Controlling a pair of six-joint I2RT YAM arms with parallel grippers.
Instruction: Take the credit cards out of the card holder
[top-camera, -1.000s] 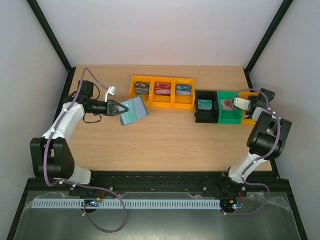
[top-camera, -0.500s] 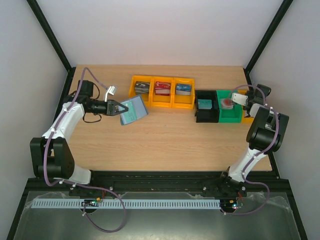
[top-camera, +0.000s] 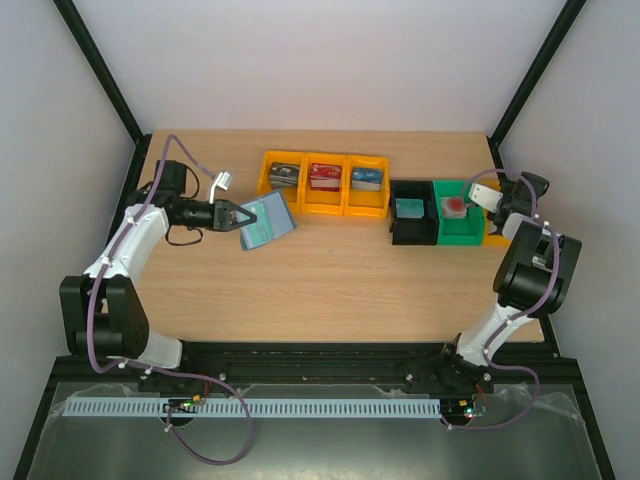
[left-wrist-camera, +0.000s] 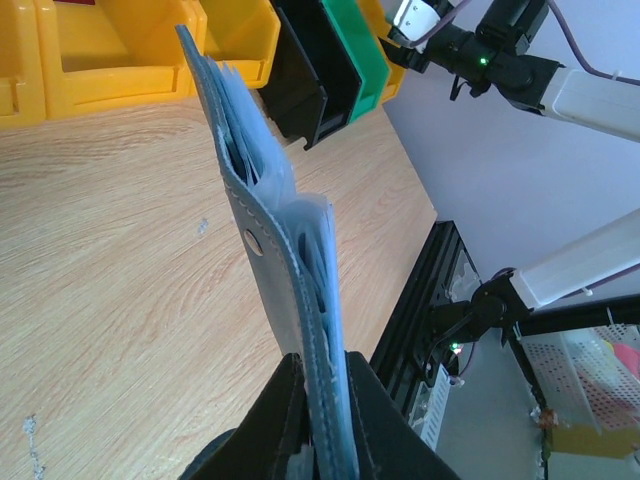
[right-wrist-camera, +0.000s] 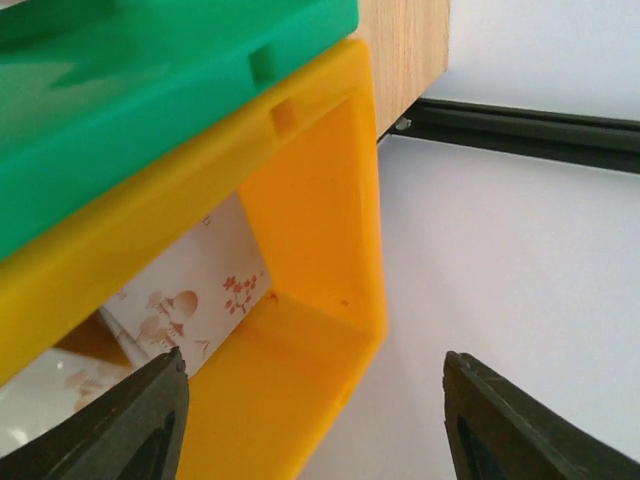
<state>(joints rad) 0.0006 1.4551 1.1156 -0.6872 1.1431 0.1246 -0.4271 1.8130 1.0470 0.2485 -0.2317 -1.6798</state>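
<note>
My left gripper (top-camera: 232, 215) is shut on the lower edge of the blue-grey card holder (top-camera: 266, 222) and holds it above the table's left half. In the left wrist view the card holder (left-wrist-camera: 268, 215) stands upright between my fingers, and pale thin edges (left-wrist-camera: 312, 245) show in its pockets. My right gripper (top-camera: 499, 203) hangs over the yellow bin (top-camera: 496, 236) at the far right. It (right-wrist-camera: 312, 365) is open with nothing between its fingers. Below it a white credit card (right-wrist-camera: 195, 290) with red flower print lies in that yellow bin (right-wrist-camera: 320, 300).
A green bin (top-camera: 458, 225) and a black bin (top-camera: 411, 225) beside the right yellow bin each hold a card. Three more yellow bins (top-camera: 324, 190) with items stand at the back centre. The table's right edge is close to my right gripper.
My right gripper has gone from shut to open above the far-right yellow bin, and its wrist has shifted slightly. The left arm and the card holder have not moved.
</note>
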